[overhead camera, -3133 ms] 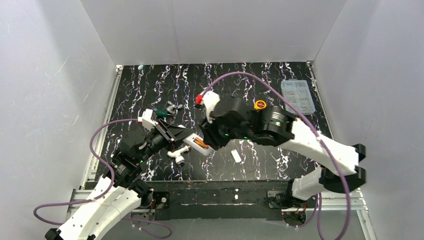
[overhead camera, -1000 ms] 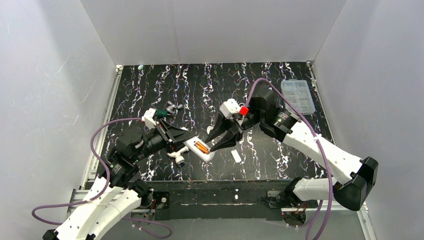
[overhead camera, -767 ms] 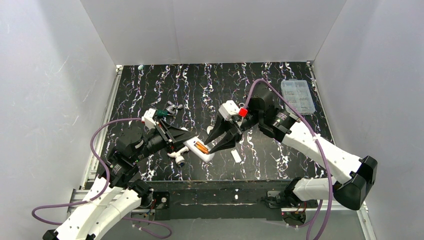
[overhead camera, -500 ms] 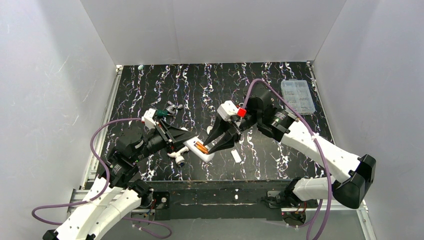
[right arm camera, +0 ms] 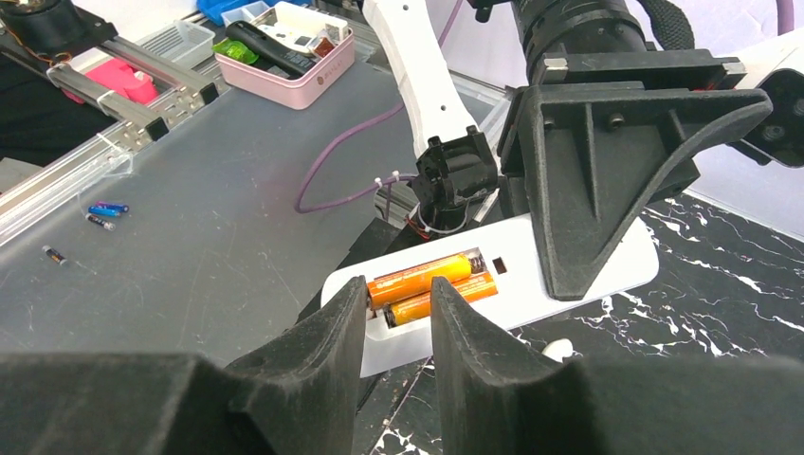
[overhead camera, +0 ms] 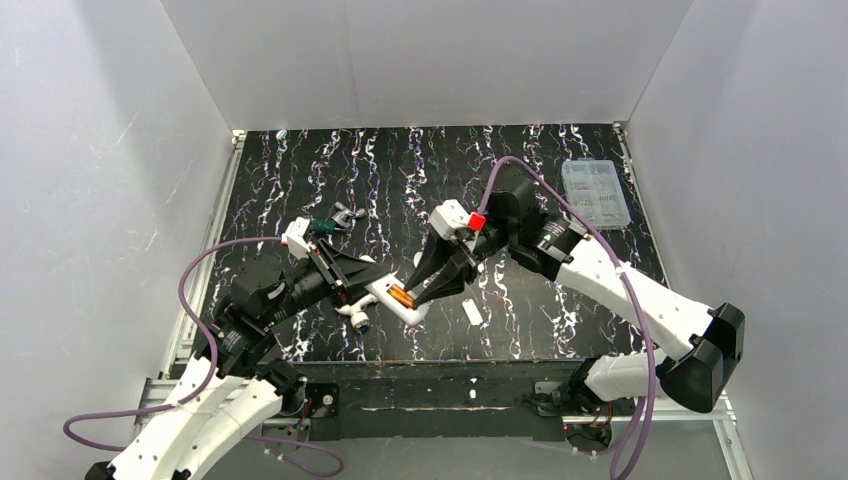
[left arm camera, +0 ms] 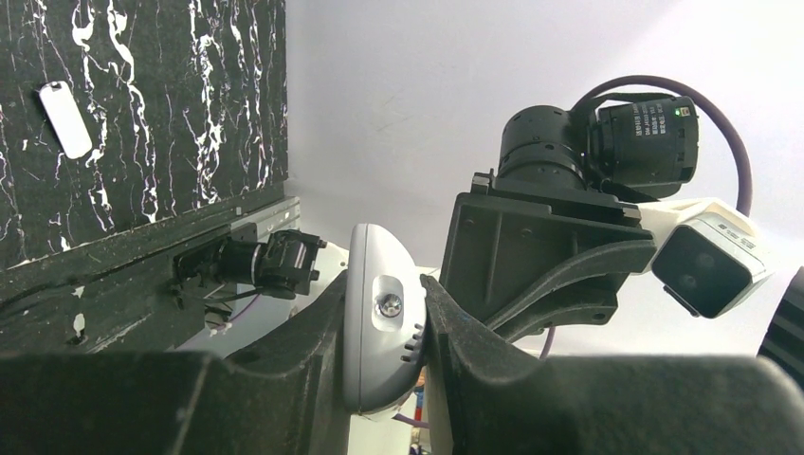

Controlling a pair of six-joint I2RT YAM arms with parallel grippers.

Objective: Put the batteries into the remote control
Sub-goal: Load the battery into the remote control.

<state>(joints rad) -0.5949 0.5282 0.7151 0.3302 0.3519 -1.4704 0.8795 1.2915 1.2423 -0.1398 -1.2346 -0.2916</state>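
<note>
Left gripper: fingers clenched on the remote, gripping it across its thickness. The remote is held above the table, near centre, recess side up, tilted down toward the right.

Batteries: two orange cells lie side by side in the recess, lengthwise.

Right gripper: reaches in from the right, with its fingers narrowly apart at the near end of the recess, straddling the cell ends. Whether they pinch a cell or merely touch cannot be told.

Table: a small white cover lies flat just right of the remote. A white tube tool lies under the left gripper. A clear box sits at the far right, well apart.
</note>
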